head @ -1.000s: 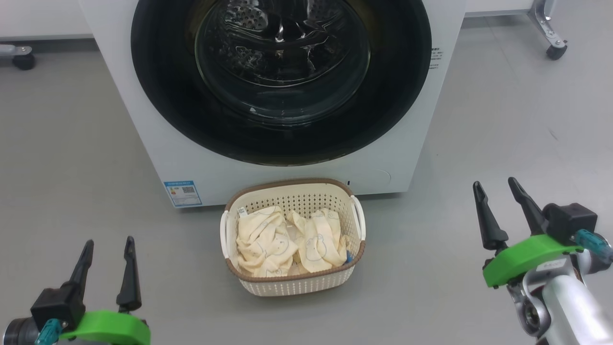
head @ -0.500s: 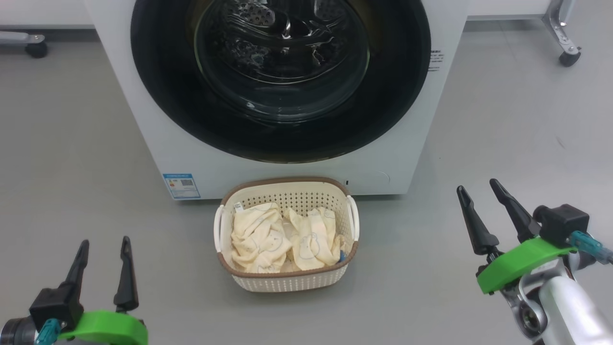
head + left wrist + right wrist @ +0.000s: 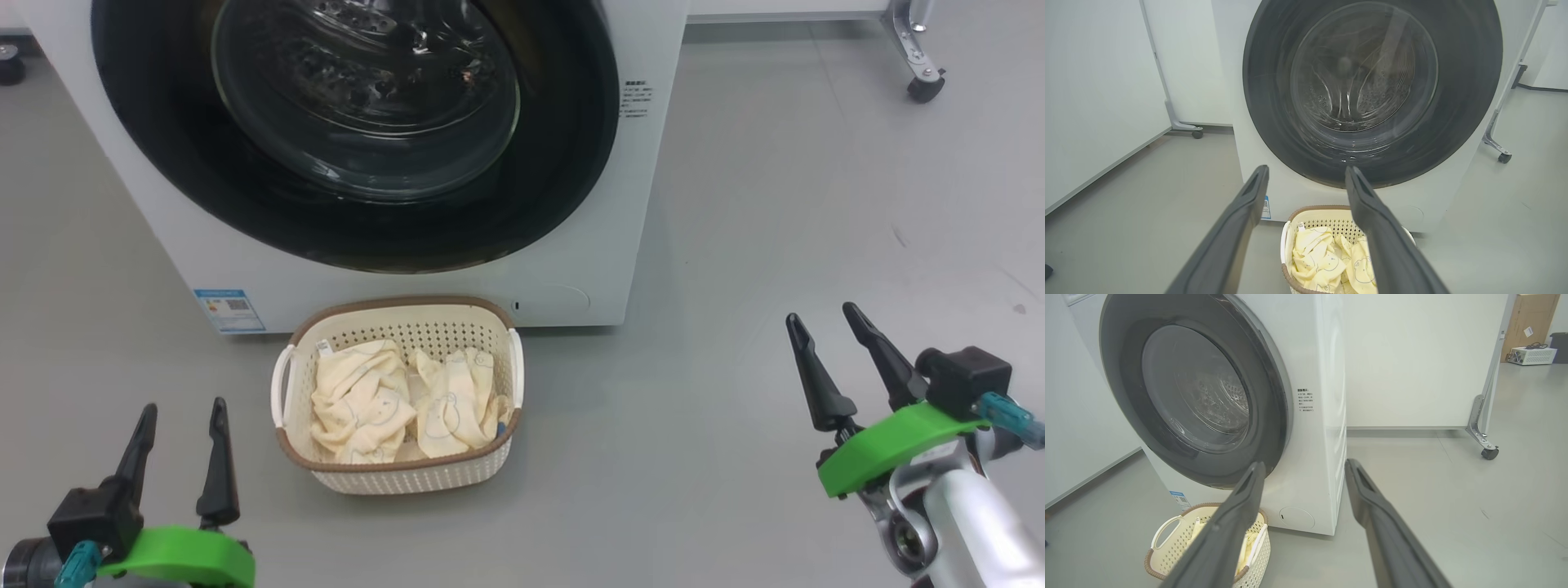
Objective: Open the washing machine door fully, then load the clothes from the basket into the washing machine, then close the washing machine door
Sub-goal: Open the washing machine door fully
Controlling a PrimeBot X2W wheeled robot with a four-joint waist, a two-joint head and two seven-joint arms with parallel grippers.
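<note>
The white washing machine (image 3: 637, 204) stands ahead with its round black-rimmed door (image 3: 359, 220) shut against the front; the glass bowl centre shows the steel drum behind it. On the floor just before it sits the cream basket (image 3: 400, 478), holding pale yellow clothes (image 3: 359, 404) and a small blue piece at its right side. My left gripper (image 3: 183, 412) hovers open at the lower left, short of the basket. My right gripper (image 3: 822, 321) is open at the lower right, well clear of the machine. The door (image 3: 1126, 396) and the basket (image 3: 1167, 547) also appear in the right wrist view.
Grey floor surrounds the machine. A white partition on castered metal legs (image 3: 922, 82) stands behind at the right; its caster (image 3: 1489, 453) is near the wall. Another white panel with a caster (image 3: 1197, 133) stands to the left. A blue label (image 3: 229, 309) marks the machine's base.
The camera has swung to the right, so machine and basket sit further left in the head view. Both grippers stay open, about where they were.
</note>
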